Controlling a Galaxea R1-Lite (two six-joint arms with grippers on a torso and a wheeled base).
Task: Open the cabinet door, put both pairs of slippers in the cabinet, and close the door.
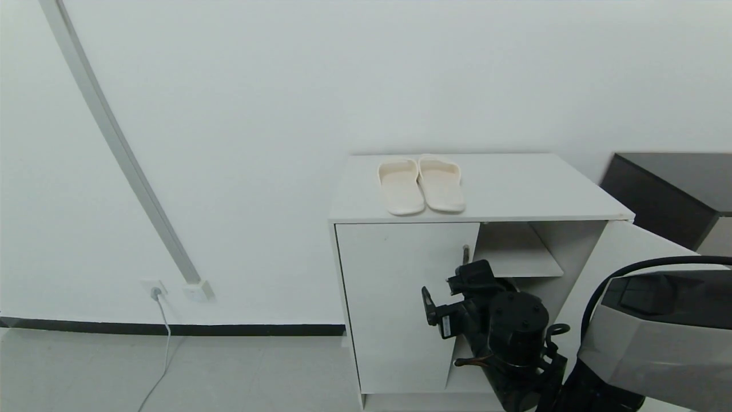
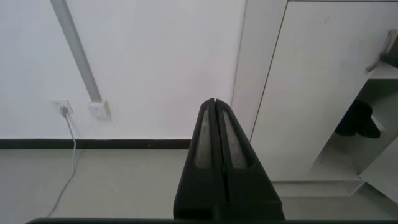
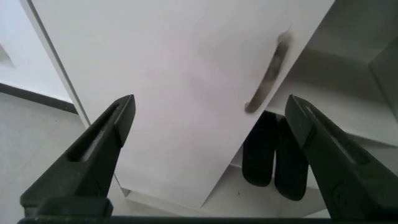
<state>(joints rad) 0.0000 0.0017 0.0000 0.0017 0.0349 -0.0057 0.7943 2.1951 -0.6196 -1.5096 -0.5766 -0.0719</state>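
A white cabinet [image 1: 526,186] has a cream pair of slippers [image 1: 420,184] lying side by side on its top. They are at 12 o'clock from the right gripper [image 3: 210,106], whose fingers are spread wide and hold nothing. It hangs before the closed left door [image 1: 400,303] and its handle [image 3: 268,74]. The right door [image 1: 623,252] is swung open at 3 o'clock. A black pair [image 3: 277,158] sits on the bottom shelf inside.

The left gripper [image 2: 214,112] is pressed together on nothing, apart from the cabinet.

The cream slippers look light, soft and bendy, probably foam. Pinching their touching inner edges together would likely lift both. The left door hardly hides the black pair.
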